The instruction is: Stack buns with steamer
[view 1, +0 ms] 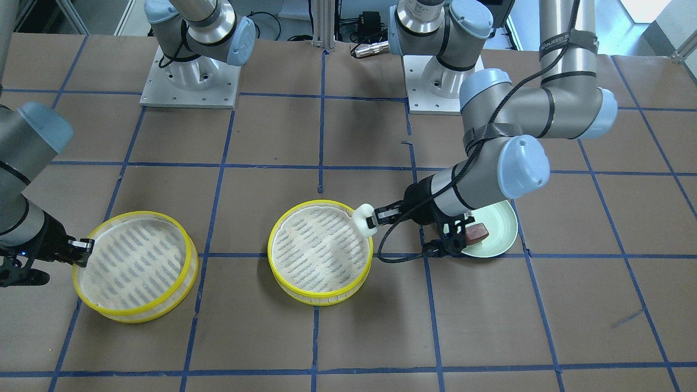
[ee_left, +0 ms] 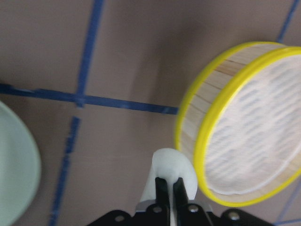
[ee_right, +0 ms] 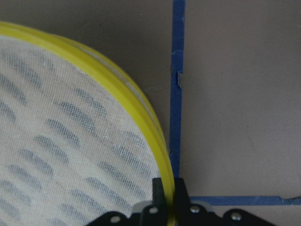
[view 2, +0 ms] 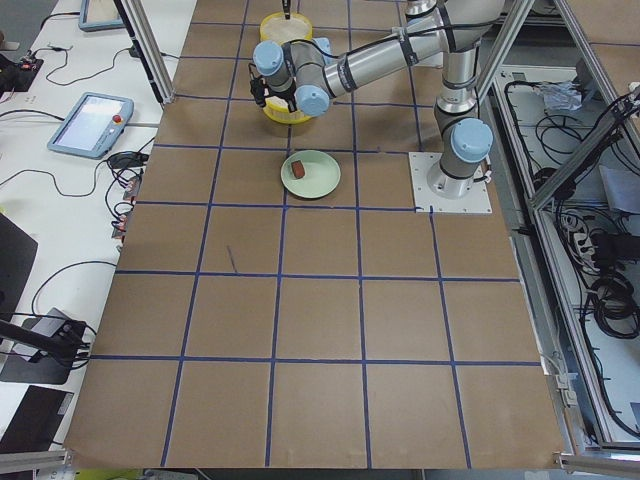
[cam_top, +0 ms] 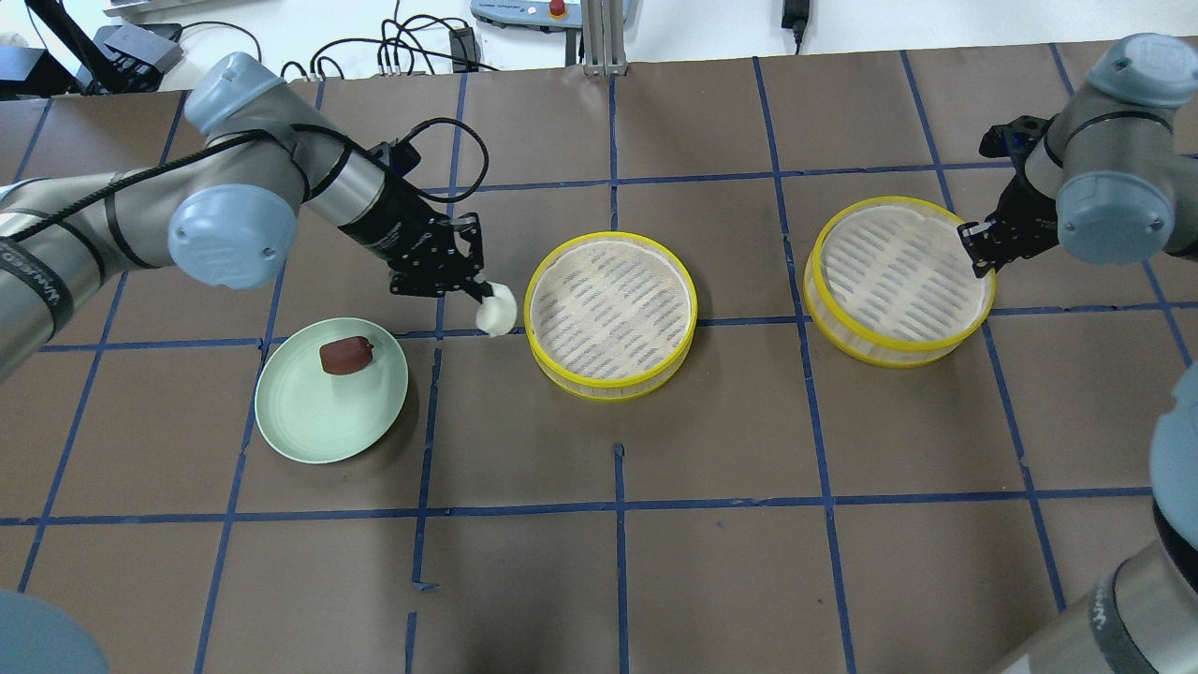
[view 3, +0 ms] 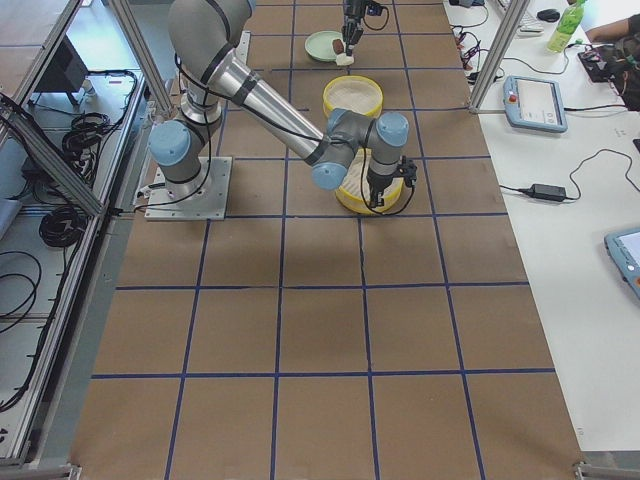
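The left claw (cam_top: 484, 294) is almost closed, pinching the white bun (cam_top: 498, 311). The bun is held just beside the outer rim of the middle steamer (cam_top: 608, 386), whose yellow wall stands between it and the mesh. The brown bun (cam_top: 344, 356) lies on the green plate (cam_top: 318, 432), nearer the left end of the table (cam_top: 749, 580). The right claw (cam_top: 973, 240) is clamped on the rim of the 2nd steamer (cam_top: 880, 352), toward the right end. Blue tape lines (cam_top: 711, 505) cross the table.
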`<state>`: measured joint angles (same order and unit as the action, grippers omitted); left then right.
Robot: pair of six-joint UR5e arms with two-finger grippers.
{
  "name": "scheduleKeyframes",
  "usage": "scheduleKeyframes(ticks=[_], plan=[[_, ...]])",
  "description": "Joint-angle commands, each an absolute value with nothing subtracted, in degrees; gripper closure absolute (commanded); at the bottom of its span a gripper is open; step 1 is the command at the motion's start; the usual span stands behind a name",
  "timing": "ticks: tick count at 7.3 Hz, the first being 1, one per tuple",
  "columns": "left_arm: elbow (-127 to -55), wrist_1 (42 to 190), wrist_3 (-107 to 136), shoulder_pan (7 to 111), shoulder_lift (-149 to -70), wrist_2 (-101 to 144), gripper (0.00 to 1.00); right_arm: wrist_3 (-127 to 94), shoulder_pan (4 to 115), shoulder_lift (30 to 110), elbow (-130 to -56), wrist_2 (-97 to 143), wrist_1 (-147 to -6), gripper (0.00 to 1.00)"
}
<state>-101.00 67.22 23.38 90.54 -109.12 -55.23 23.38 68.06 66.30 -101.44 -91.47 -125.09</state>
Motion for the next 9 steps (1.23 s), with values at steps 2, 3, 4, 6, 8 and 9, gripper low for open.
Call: scheduleKeyframes(ticks=[2,3,4,6,8,9], plan=[[-100.4,54.3,37.7,95.8,-113.2,-54.1,0.06,22.8,68.6,66.8,-95.9,-91.5,-120.4,0.93],[-100.3,54.1,37.5,95.8,-113.1,-56.1,0.00,20.5,68.9,68.3,-94.8,-91.4,-117.4,0.93],[-100.2,54.2,37.4,95.8,-112.9,-56.2,0.00,16.2,70.1,70.3,-94.4,-90.5,-114.4,0.93],[-98.2,54.8,32.9,95.7,-112.3,-64.1,0.00,6.8,76.6,73.1,-94.4,-89.6,-111.3,0.92],[-96.2,57.8,11.6,95.7,-111.5,-83.4,0.00,-8.5,87.7,74.4,-94.2,-90.1,-110.7,0.93],[-97.7,59.5,0.6,94.1,-110.9,-92.0,0.00,-16.8,93.3,73.8,-93.3,-90.1,-110.8,0.93]])
